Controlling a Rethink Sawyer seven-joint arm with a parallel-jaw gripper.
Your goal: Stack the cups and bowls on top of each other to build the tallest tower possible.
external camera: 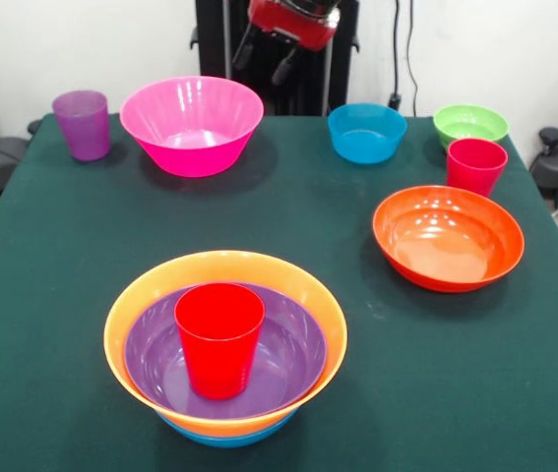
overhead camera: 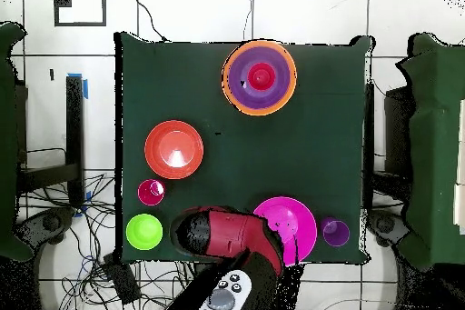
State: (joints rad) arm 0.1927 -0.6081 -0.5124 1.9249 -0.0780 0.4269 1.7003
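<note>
The tower point(external camera: 225, 344) stands near the front of the table: a blue bowl at the bottom, then an orange bowl and a purple bowl, with a red cup point(external camera: 219, 337) upright inside. It also shows in the overhead view point(overhead camera: 259, 76). My gripper point(external camera: 262, 61) hangs above the table's far edge, between the pink bowl point(external camera: 192, 124) and the small blue bowl point(external camera: 367, 132). It is open and empty. Loose on the cloth are a purple cup point(external camera: 83, 124), a green bowl point(external camera: 470, 125), a second red cup point(external camera: 475, 165) and a red-orange bowl point(external camera: 448, 237).
The dark green cloth point(external camera: 52, 295) covers the table. In the overhead view my red arm point(overhead camera: 227, 234) hides the small blue bowl and overlaps the pink bowl point(overhead camera: 295, 225). Cables and black stands lie on the floor beyond the table's sides.
</note>
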